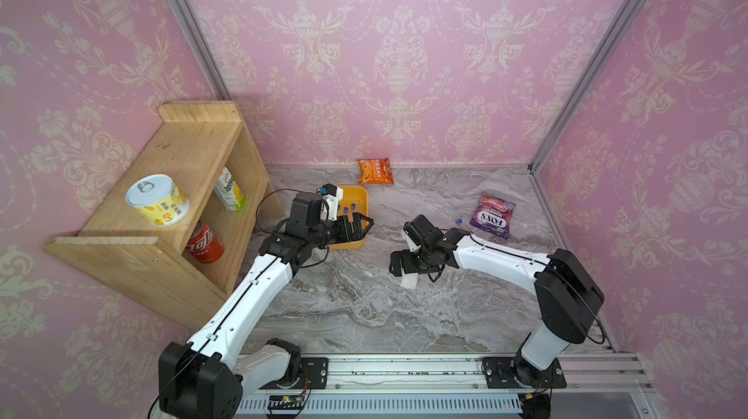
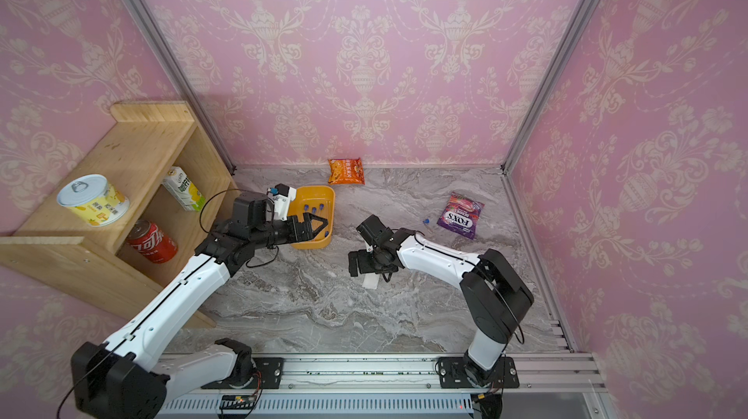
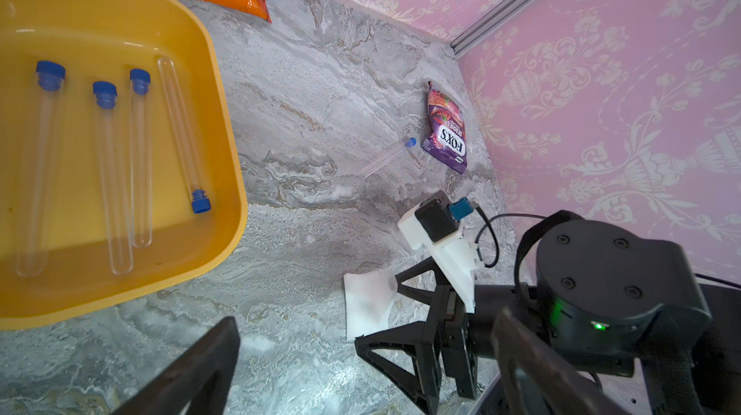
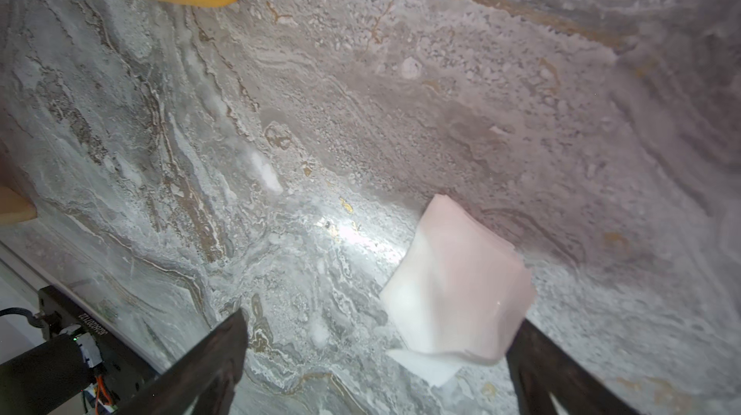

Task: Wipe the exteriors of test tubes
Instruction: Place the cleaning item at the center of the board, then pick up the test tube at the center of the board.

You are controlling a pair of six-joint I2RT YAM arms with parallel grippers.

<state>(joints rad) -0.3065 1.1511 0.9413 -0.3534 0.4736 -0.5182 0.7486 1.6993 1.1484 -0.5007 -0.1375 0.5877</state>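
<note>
In both top views, the left gripper is hovering open over the yellow tray near the left edge of the tabletop, its test tubes showing only as blue caps. In the left wrist view, four are lying in the tray and a fifth tube beside the FOX'S bag; light, stiff, slick, probably fragile, best pinched gently mid-length. In the right wrist view, the right gripper is gaping around a white wipe, contact unclear.
</note>
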